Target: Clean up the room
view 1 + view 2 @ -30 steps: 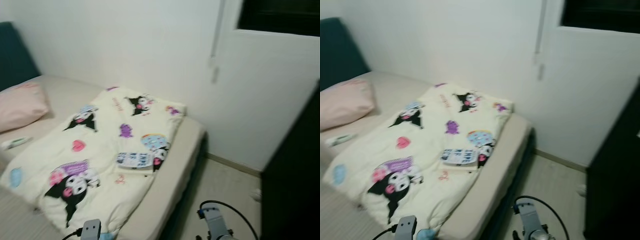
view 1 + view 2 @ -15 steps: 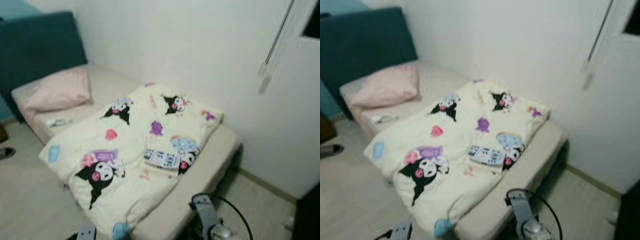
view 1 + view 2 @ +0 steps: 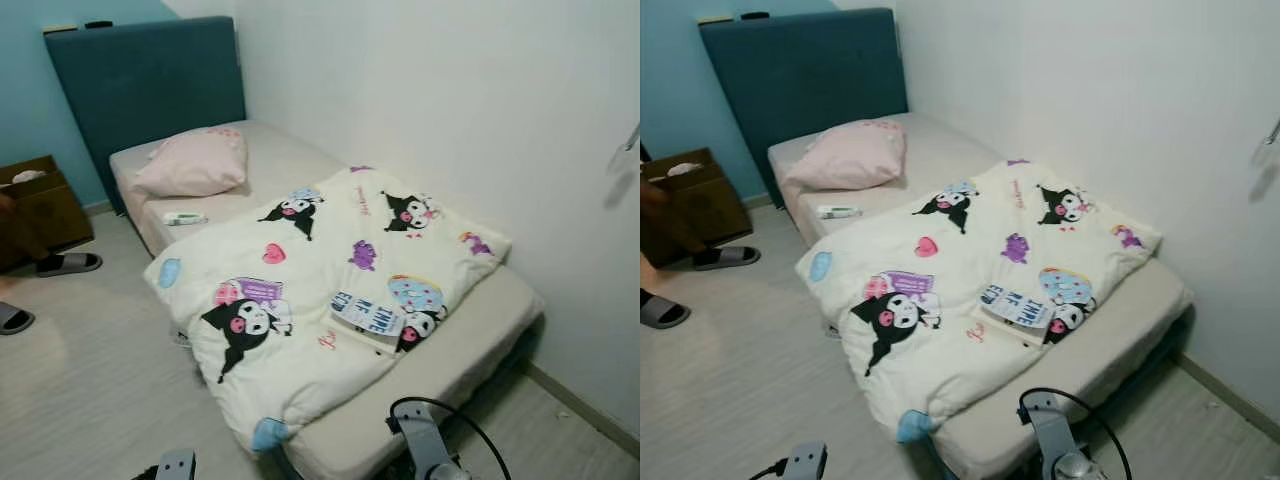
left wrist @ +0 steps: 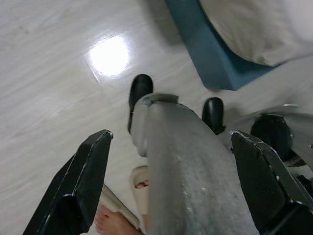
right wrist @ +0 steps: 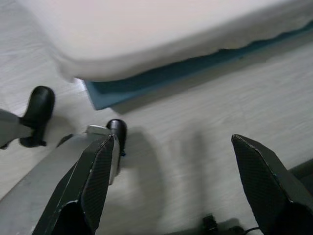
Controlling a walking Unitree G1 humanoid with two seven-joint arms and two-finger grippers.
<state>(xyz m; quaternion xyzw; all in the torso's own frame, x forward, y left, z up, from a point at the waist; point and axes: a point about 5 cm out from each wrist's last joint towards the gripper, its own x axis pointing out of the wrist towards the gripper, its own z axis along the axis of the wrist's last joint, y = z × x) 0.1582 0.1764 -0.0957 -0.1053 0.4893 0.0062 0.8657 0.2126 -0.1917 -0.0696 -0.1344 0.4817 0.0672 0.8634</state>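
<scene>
Bedroom panned left since a second ago: bed headboard end now visible, book near foot-end edge. Both jaws released, idle.

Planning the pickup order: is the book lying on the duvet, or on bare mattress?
Touching. In the left eye view the book rests wholly on the duvet.

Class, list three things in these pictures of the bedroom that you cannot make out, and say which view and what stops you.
1. Printed booklet on the cartoon-print cream duvet: its full title is too small to read in the eye views.
2. Brown wooden box by the blue wall: cut off by the left edge, contents unclear.
3. Small white tube on the mattress beside the pink pillow: its label is too small to read.
</scene>
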